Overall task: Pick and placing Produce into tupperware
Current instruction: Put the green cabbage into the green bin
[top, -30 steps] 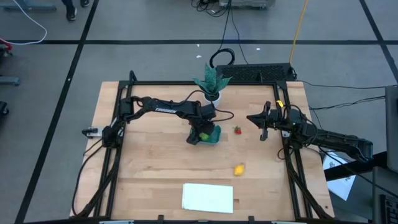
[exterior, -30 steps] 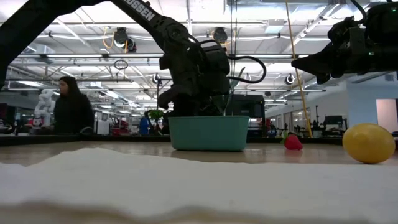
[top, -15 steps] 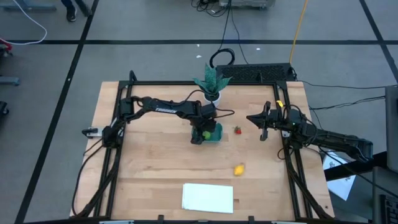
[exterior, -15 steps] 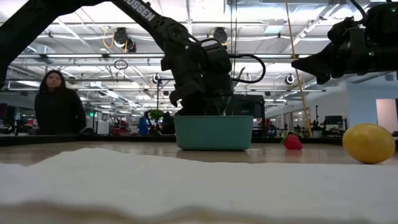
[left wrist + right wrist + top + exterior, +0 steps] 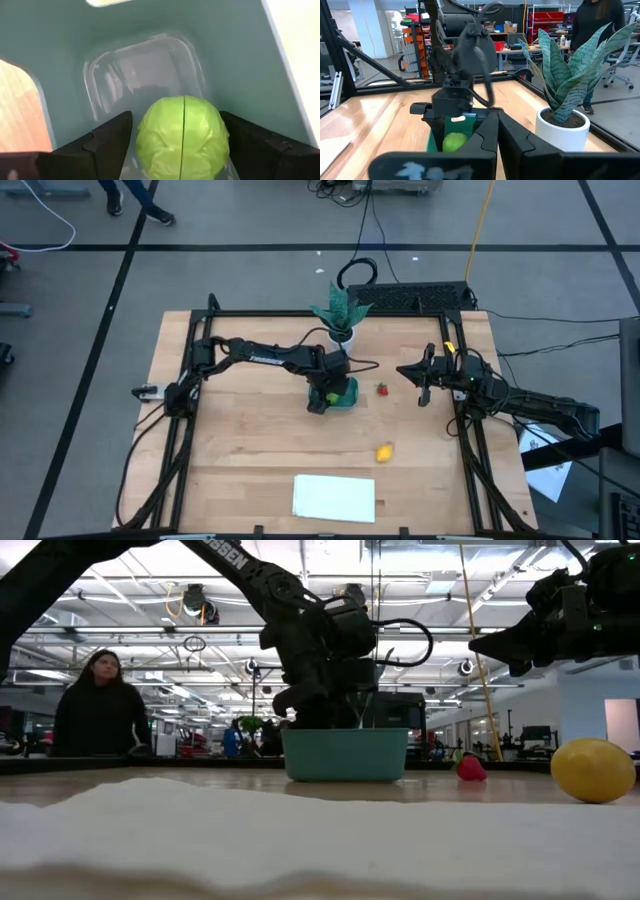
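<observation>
Tupperware (image 5: pixel 345 393) sits mid-worktop (image 5: pixel 250 450), just in front of the potted plant (image 5: pixel 340 315), and the first placement is under way. Reaching from the left, the left end effector (image 5: pixel 322 398) hangs over the tub's open top; the wrist view shows its fingers (image 5: pixel 107 137) parted around the lime (image 5: pixel 182 137), which appears to rest on the tub floor, so I judge the release made or nearly made. Next, that arm needs to lift clear, then go for the lemon (image 5: pixel 384 451) or the red fruit (image 5: pixel 381 389), both loose on the wood. Parked at the right edge, the right end effector (image 5: pixel 422 377) has its fingers closed on nothing.
</observation>
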{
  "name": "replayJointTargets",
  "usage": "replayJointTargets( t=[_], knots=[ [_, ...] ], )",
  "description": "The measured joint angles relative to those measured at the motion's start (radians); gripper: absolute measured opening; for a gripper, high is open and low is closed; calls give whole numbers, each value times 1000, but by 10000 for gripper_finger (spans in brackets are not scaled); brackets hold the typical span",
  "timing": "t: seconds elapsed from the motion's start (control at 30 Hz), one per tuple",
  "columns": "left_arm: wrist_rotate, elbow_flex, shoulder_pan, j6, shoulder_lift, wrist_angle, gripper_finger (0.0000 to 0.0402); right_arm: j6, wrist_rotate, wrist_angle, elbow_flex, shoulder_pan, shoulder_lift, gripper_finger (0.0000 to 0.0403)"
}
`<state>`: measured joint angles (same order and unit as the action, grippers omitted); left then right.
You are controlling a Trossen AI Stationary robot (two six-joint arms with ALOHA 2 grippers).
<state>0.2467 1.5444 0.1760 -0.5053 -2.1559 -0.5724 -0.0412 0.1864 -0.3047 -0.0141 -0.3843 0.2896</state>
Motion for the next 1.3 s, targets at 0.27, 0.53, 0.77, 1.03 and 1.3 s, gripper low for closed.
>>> replayJointTargets(
  t=[0.27,0.53,0.77,1.03,1.3],
  knots=[
    [-9,0,-13,-33,1,-6,284,0,0,0,0,0,0,0],
    [-4,0,-12,9,1,-16,239,0,0,-1,0,0,0,0],
    [11,0,7,122,0,-11,261,-10,0,-1,0,0,0,0],
    [6,0,15,179,-1,-7,275,-12,0,0,0,0,0,0],
    [6,0,9,137,-1,7,273,-12,0,1,0,0,0,0]
  ],
)
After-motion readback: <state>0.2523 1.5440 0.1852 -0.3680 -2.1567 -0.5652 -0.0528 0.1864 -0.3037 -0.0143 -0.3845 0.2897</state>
